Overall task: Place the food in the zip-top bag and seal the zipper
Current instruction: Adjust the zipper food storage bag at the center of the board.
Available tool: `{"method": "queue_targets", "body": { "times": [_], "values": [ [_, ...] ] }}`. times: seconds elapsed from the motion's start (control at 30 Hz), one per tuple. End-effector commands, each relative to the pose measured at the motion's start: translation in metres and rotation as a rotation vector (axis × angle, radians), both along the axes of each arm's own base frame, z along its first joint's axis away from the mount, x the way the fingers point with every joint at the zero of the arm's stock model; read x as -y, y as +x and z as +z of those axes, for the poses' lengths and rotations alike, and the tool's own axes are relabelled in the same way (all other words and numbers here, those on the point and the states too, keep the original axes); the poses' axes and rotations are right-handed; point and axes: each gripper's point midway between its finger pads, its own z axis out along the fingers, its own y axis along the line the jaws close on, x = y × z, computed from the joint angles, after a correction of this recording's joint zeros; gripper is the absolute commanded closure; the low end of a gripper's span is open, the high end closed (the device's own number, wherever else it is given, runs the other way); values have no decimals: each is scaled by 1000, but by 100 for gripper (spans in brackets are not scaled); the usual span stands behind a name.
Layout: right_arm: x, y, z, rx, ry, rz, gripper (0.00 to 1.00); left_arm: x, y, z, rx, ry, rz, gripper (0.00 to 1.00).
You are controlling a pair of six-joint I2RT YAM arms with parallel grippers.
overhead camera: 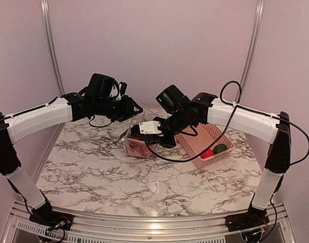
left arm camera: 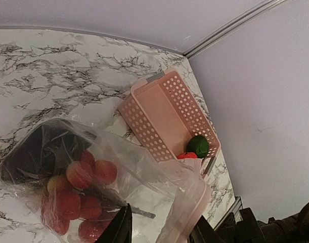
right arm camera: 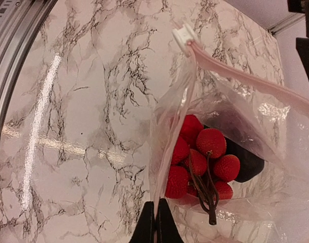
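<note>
Zip-top bag (right arm camera: pixel 275 126): prob. limp, slippery, weighted by food (right arm camera: pixel 210 142); best taken at stiff zipper (right arm camera: pixel 245 77). R end effector (right arm camera: pixel 155 225) clamped on its edge; L end effector (left arm camera: pixel 162 223) apart.

Soft, even light falls from overhead. It tints the walls (overhead camera: pixel 159 45) a pale lilac and leaves only faint, blurred shadows on the table (overhead camera: pixel 93 172). In the right wrist view a long white glare streak runs down the polished marble at left, and small glints sit on the crinkled zip-top bag (right arm camera: pixel 275 116). The overhead picture is slightly soft, and its corner posts (overhead camera: pixel 52 55) lean outward. At the bottom edge of the wrist views, the left gripper (left arm camera: pixel 162 230) and right gripper (right arm camera: pixel 155 225) show dark and out of focus.
</note>
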Motion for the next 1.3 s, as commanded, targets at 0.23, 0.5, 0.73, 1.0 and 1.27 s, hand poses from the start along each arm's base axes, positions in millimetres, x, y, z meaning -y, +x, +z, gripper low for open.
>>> {"method": "queue_targets", "body": {
  "times": [0.23, 0.5, 0.73, 1.0, 1.27],
  "values": [
    [-11, 5, 39, 67, 94, -17, 100, -27, -5, -14, 2, 223, -2, 73],
    [-10, 8, 46, 82, 106, -36, 100, -30, -4, -11, 16, 287, -25, 89],
    [-15, 6, 60, 63, 147, -44, 98, -19, 2, 15, 92, 290, -66, 100],
    [6, 1, 126, -92, 319, -37, 70, -28, 15, 31, 153, 399, -46, 100],
    [111, 69, 104, -182, 330, -304, 70, -29, 14, 19, 133, 417, -53, 100]
  ]
}}
